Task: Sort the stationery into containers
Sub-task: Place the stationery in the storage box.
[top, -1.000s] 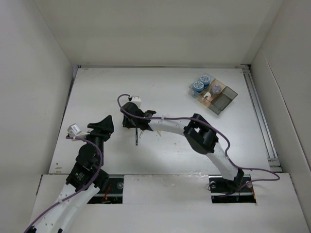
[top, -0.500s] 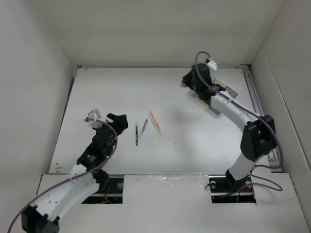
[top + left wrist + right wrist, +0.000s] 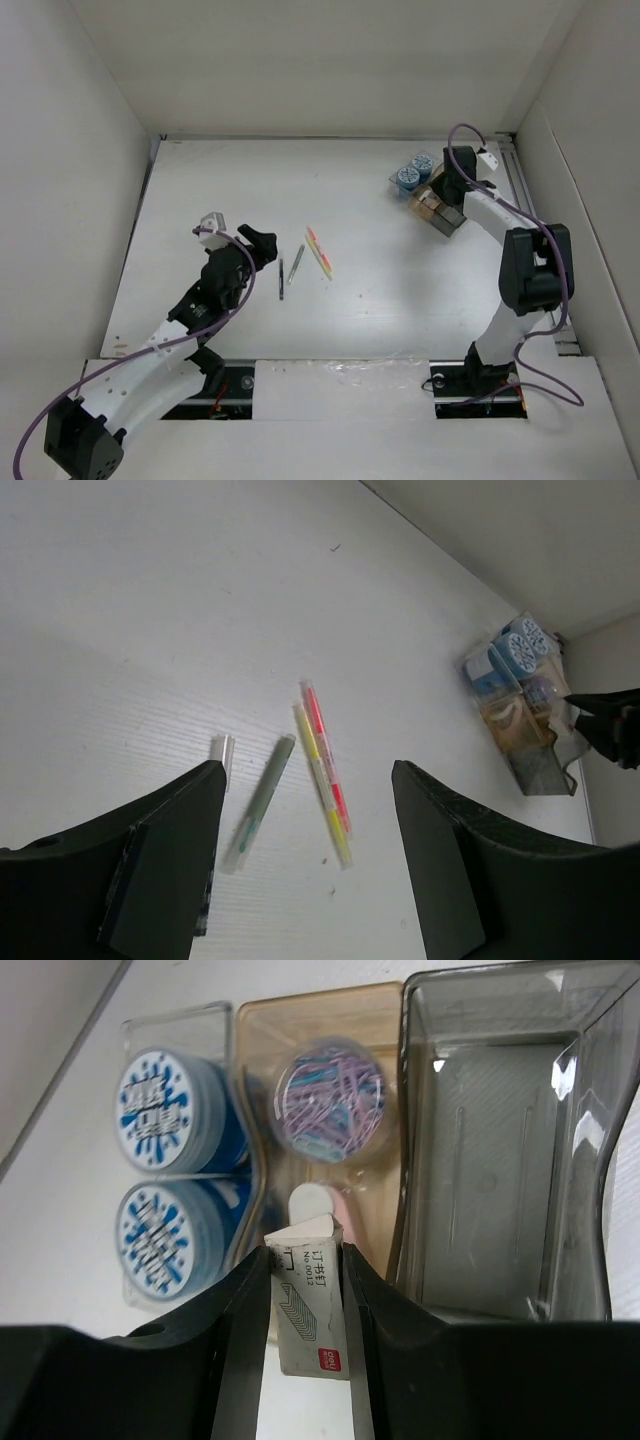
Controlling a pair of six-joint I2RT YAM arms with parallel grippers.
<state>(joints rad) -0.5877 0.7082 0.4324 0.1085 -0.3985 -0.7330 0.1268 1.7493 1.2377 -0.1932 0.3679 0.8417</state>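
Toward the far right corner of the bench [image 3: 200, 180], the right hand [image 3: 448, 190] hung over the tray [image 3: 470, 205]. Its fingers were closed partway on a small white box [image 3: 310, 1305], gripped by its two broad faces. From the wrist view the box seemed lined up over the near end of the tan compartment [image 3: 375, 1195]. That compartment already held a round tub of paper clips [image 3: 330, 1090] and a small white round piece I could not identify. Both blue tubs [image 3: 165, 1100] sat side by side in the clear compartment next to it, and the grey compartment [image 3: 490, 1180] on the other side held nothing I could see.

Every pen lay loose on the bench, well apart from the tray. The left hand [image 3: 262, 242] was by far the nearer one, with its fingers spread wide and gripping nothing. Just ahead of it, on the side toward the tray, came first the dark pen [image 3: 281, 277], then the grey pen [image 3: 296, 263], then the two orange-yellow pens [image 3: 319, 251] touching or nearly touching each other. All four ran lengthwise roughly from near edge to far edge, the grey one leaning a little one way and the orange-yellow pair the other. In the left wrist view the pens showed in the gap between the fingers, with their length running along the line of reach. As I judged it, the hand would not need to turn for its fingers to close across a barrel rather than along it. The dark pen, closest and partly hidden behind one finger, looked the likeliest first pick.
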